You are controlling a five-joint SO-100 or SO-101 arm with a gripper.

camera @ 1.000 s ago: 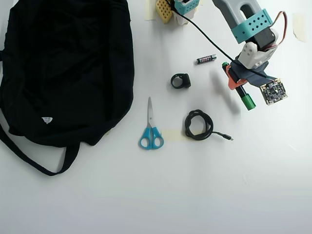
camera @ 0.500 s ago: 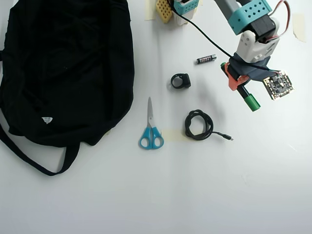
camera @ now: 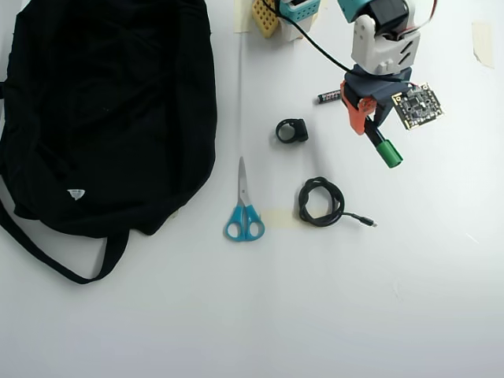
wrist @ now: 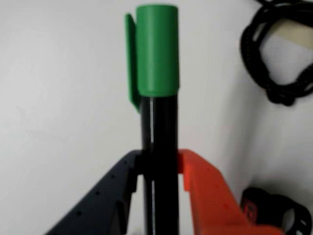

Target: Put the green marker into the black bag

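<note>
The green marker (wrist: 159, 127) has a black barrel and a bright green cap. My gripper (wrist: 159, 164) is shut on its barrel, dark finger on the left and orange finger on the right in the wrist view. In the overhead view the gripper (camera: 368, 124) holds the marker (camera: 384, 150) at the upper right, green cap pointing down-right. The black bag (camera: 110, 110) lies at the far left, well apart from the gripper, with its strap looping toward the bottom left and a small white tag.
Blue-handled scissors (camera: 243, 206) lie in the middle. A coiled black cable (camera: 320, 201) lies right of them and shows in the wrist view (wrist: 276, 54). A small black ring-shaped part (camera: 291, 131) and a black battery (camera: 329, 97) lie near the arm's base.
</note>
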